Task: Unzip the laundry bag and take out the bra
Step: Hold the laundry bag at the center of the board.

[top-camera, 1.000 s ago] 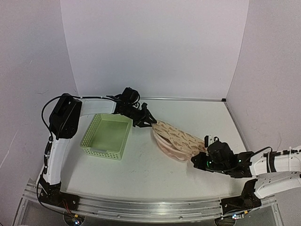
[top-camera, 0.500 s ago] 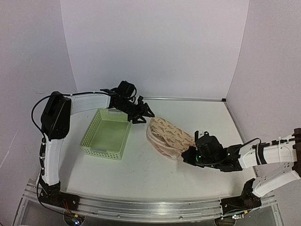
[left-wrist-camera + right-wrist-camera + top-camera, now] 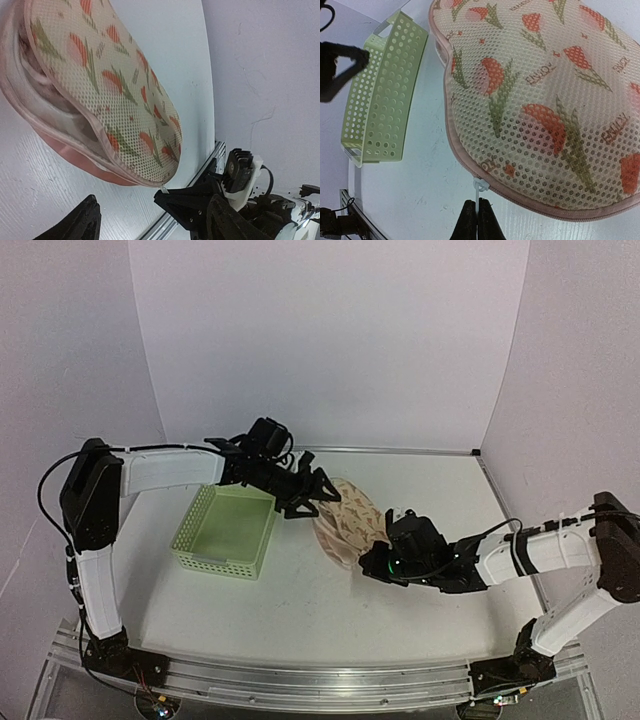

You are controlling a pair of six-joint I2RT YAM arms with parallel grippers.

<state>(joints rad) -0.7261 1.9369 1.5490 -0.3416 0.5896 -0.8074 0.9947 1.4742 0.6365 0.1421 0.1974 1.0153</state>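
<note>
Two arms meet over a white table, where a light green basket sits at 9 o'clock of the laundry bag, the printed case lying near the table's middle. In the left wrist view the bag's seam gapes along one side. Pinkish folds show in the dark gap, too dim to name, and both wrist views cut the bag off at the frame edge. The left gripper, at the bag's 10 o'clock end, stands with jaws spread wide and empty, clear of the fabric. The right gripper, at the bag's 5 o'clock edge, has its fingers pressed flat together on the end of the white zip pull. A second earlier the left gripper pinched the bag's far end, and the bag lay stretched toward 4 o'clock. Now that gripper has let go, the right gripper has come in toward the basket, and the bag sits shorter and bunched.
</note>
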